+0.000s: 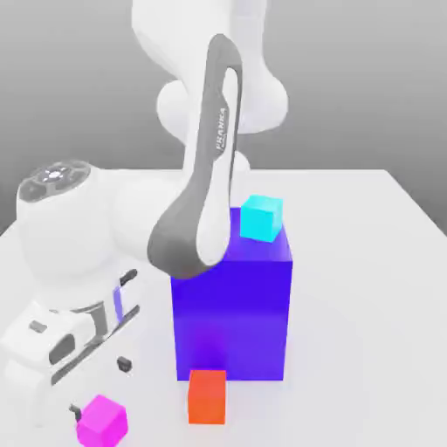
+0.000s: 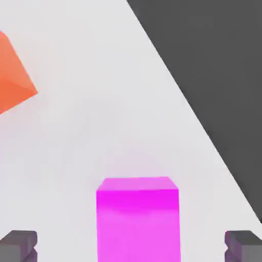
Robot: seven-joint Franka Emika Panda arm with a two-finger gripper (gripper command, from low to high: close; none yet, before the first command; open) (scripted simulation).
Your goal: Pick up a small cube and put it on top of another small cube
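The small magenta cube (image 1: pixel 102 421) rests on the white table (image 1: pixel 367 306) at the front of the exterior view's left. My gripper (image 1: pixel 100 386) hovers just over it, open, with one dark fingertip (image 1: pixel 125 362) on one side and the other fingertip at the opposite side. In the hand view the magenta cube (image 2: pixel 137 220) sits centred in my gripper (image 2: pixel 132 246), with a wide gap to each fingertip (image 2: pixel 19 245). Nothing is held. Another small cube is out of view.
A big blue-violet block (image 1: pixel 231 314) stands mid-table beside the arm. A small orange-red cube (image 1: pixel 208 395) (image 2: pixel 13 77) lies at its front, close to the magenta cube. A cyan cube (image 1: pixel 261 217) shows at the block's top far edge. The table's edge (image 2: pixel 204 128) runs nearby.
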